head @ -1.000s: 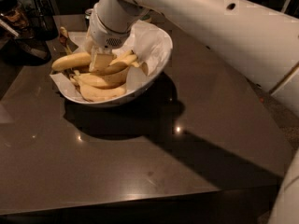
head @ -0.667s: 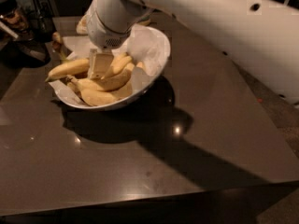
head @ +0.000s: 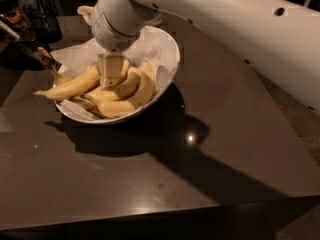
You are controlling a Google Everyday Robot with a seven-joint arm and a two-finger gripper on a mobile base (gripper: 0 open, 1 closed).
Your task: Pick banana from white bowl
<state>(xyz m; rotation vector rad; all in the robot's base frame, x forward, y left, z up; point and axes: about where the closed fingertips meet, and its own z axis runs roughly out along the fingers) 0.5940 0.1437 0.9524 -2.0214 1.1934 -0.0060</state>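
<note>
The white bowl (head: pixel 167 49) sits at the back left of a dark table, lined with crumpled white paper. Several yellow bananas (head: pixel 117 91) lie in it, one long banana (head: pixel 70 86) sticking out over the left rim. My gripper (head: pixel 111 76) hangs from the white arm slanting down into the bowl, its tips among the bananas in the middle of the pile.
The dark glossy table (head: pixel 210 149) stretches to the right and front of the bowl. Dark objects, among them a jar (head: pixel 17 16), stand at the far left beyond the table edge. My white arm (head: pixel 225 29) spans the upper right.
The bowl has come a little nearer. My gripper has stayed down in the bowl among the bananas.
</note>
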